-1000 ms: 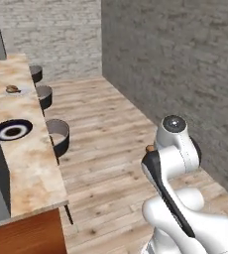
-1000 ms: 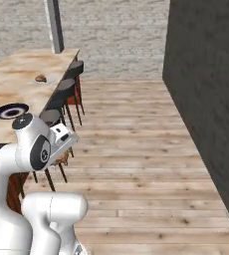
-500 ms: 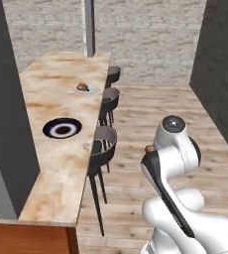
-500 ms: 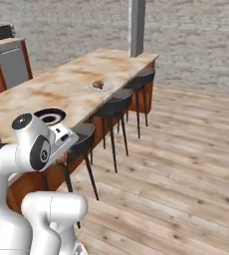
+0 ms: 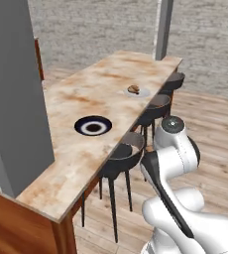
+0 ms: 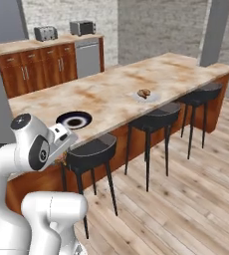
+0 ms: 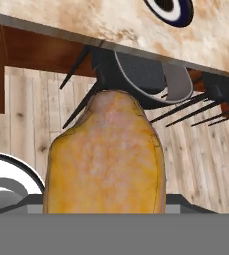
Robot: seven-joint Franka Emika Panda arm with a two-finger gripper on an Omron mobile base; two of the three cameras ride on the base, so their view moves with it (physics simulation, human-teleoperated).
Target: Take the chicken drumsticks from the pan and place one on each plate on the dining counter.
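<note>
Room: wood-plank floor, grey stone walls, and the dining counter [image 6: 111, 92] running long across the middle with black stools [image 6: 154, 119] tucked along its near edge.

Counter, near end: an empty dark-rimmed plate [image 5: 93, 126] sits a little in from the stool-side edge, close to the grey block that stands on that end.

Counter, far half: the other plate [image 6: 145, 96] already carries a drumstick [image 6: 144, 92], near the same stool-side edge.

Claw: the gripper [image 7: 104, 211] is folded in beside the robot's body, above counter height; in the hand view a second golden drumstick [image 7: 105, 162] stands up right at the fingers, so I judge the claw is pinching it, jaws held fairly wide around the meat. The tips themselves are hidden behind it.

Pan: I cannot see it from here.

Step in hand: one piece is served; the second is being carried towards the counter, judging by the load and the empty plate.

Next move calls for: keeping the hand above the counter top, reaching over the nearest stool [image 5: 123, 154] to the empty plate, centring the piece over the dark middle, then letting go low enough that it does not roll off.

Risk: the stool seat and the counter lip lie between hand and plate.
</note>
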